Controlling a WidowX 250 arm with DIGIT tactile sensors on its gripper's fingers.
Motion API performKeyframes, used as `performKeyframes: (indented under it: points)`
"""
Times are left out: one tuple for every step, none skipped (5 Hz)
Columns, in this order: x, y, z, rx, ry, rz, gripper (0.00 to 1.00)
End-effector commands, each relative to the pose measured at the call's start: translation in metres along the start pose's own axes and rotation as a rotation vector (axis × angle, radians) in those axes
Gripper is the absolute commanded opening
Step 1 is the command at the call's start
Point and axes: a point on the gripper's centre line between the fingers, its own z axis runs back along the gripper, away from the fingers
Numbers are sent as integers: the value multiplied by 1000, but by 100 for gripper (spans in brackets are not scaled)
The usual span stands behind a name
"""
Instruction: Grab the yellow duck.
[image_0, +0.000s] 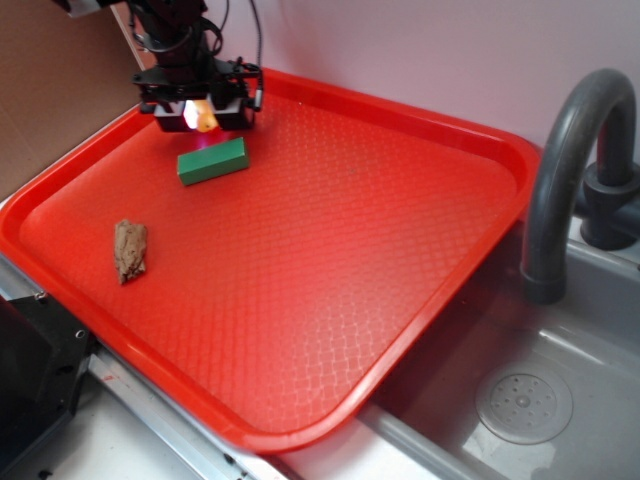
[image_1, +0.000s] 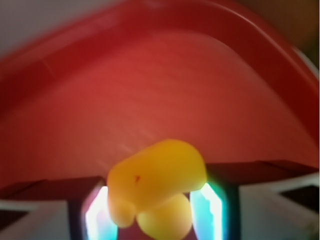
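My gripper (image_0: 203, 118) hangs over the far left corner of the red tray (image_0: 330, 230), raised a little above its floor. Its jaws are shut on the yellow duck (image_0: 205, 119), which glows between the black fingers. In the wrist view the yellow duck (image_1: 156, 185) fills the gap between the two lit finger pads (image_1: 210, 210), body up and round head lower, and the gripper (image_1: 152, 212) is pressed on both its sides. The red tray's far rim (image_1: 150, 20) curves behind it.
A green rectangular block (image_0: 212, 160) lies on the tray just in front of the gripper. A brown rough lump (image_0: 130, 250) rests near the tray's left edge. At the right are a grey faucet (image_0: 565, 170) and a sink with a drain (image_0: 524, 402).
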Motion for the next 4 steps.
performKeyframes:
  points:
    - [-11,-16,133,-164,12,-121,0]
    - [-43,-23,176,-281,74,-239,0]
    - [-64,-15,216,-379,130,-322,0]
    - [-71,-1,231,-420,109,-319,0]
